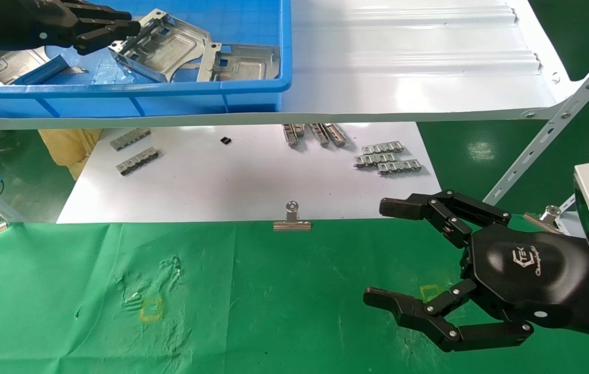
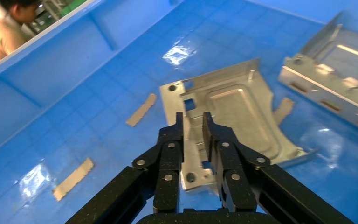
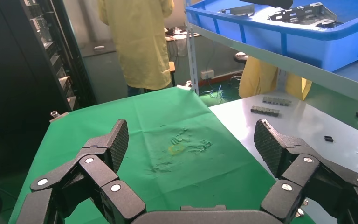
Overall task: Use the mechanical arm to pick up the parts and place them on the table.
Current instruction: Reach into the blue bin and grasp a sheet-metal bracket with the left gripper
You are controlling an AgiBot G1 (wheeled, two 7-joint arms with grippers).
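Note:
My left gripper (image 1: 135, 28) is inside the blue bin (image 1: 169, 91) on the shelf. Its black fingers are slightly open above a silver stamped metal part (image 1: 169, 47). In the left wrist view nothing stands between the jaws of the left gripper (image 2: 193, 122), and the part (image 2: 235, 107) lies on the bin floor. A second part (image 1: 245, 63) lies beside it and also shows in the left wrist view (image 2: 331, 74). A third part (image 1: 11, 63) lies under the left arm. My right gripper (image 1: 375, 252) hangs open and empty over the green table (image 1: 273, 301).
A white board (image 1: 221, 182) behind the cloth carries small ridged strips (image 1: 388, 158) and a binder clip (image 1: 292, 218). A glossy white shelf (image 1: 403, 52) holds the bin. A yellow square outline (image 1: 151, 309) marks the cloth. A person in yellow (image 3: 137, 42) stands beyond the table.

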